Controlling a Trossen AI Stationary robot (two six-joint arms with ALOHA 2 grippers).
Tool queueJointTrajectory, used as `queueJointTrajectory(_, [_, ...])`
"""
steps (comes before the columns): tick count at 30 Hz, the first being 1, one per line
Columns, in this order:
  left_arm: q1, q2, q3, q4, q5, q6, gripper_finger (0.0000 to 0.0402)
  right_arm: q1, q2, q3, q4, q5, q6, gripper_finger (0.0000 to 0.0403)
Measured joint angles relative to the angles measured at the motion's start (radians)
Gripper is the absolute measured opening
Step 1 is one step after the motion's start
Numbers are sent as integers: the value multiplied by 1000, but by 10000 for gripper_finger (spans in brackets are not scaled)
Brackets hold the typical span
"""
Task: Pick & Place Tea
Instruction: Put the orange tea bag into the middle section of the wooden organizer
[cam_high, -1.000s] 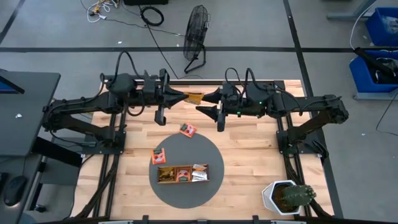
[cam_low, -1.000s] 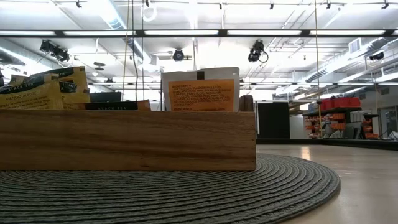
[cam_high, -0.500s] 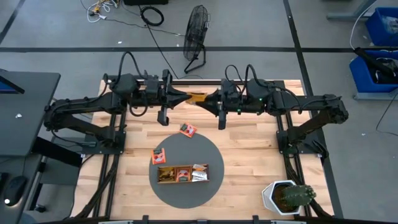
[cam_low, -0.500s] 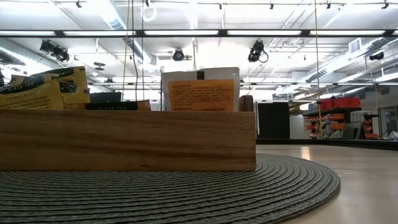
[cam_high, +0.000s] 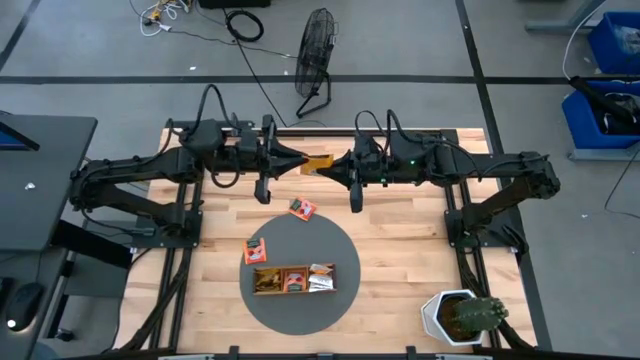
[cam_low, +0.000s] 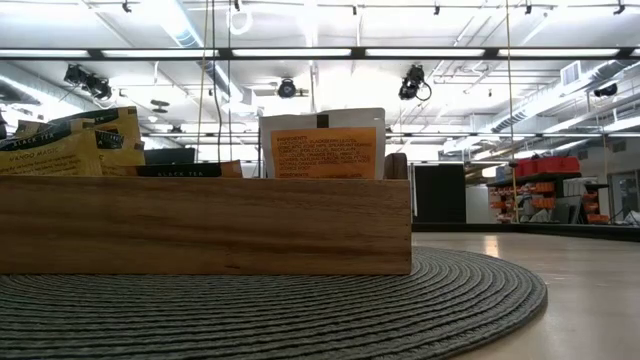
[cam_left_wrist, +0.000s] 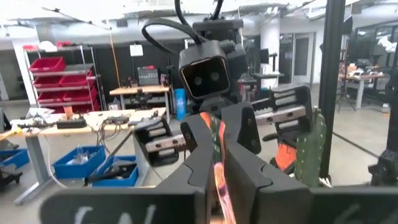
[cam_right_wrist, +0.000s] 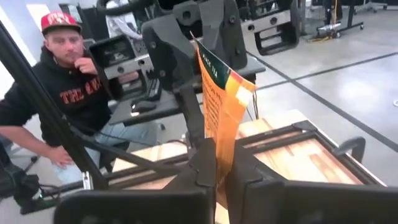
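**High view: one sachet held between two grippers at the far edge of the table**

High view shows the left gripper (cam_high: 298, 157) and the right gripper (cam_high: 322, 170) brought tip to tip over the table (cam_high: 400, 250), with an orange tea sachet (cam_high: 318, 160) held in the air between them. In the right wrist view the sachet (cam_right_wrist: 217, 106) is clamped upright between that arm's fingers (cam_right_wrist: 202, 165), and the other arm's jaws are starting to open around its upper part. In the left wrist view the sachet (cam_left_wrist: 219, 168) is likewise seen edge-on, between dark fingers (cam_left_wrist: 199, 165). The right claw is thus judged to be clenched on the packet and the left one to be letting it go, probably so that it can be passed or re-gripped at a better angle for dropping. A second sachet (cam_high: 302, 208) lies loose on the wood, and a third (cam_high: 256, 251) on the round grey mat (cam_high: 330, 305). More sachets stand in the wooden tray (cam_high: 262, 291), which is set on the mat. A person (cam_right_wrist: 68, 93) is seated beyond the table.
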Motion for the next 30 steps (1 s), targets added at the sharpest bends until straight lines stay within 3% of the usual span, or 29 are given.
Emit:
queueJointTrajectory(9, [0,-83,1,-232,-74,1,108,0,0,0,-141,-3,-19,2])
queueJointTrajectory(20, [-2,-47,0,-362,-87,-7,208,-11,76,-1,-207,1,-41,2])
queueJointTrajectory(25, [-3,-29,0,-420,-87,-1,216,-12,102,-1,-190,1,-41,1])
queueJointTrajectory(30, [-3,-9,0,-454,-87,8,190,-13,125,0,-183,0,-41,1])
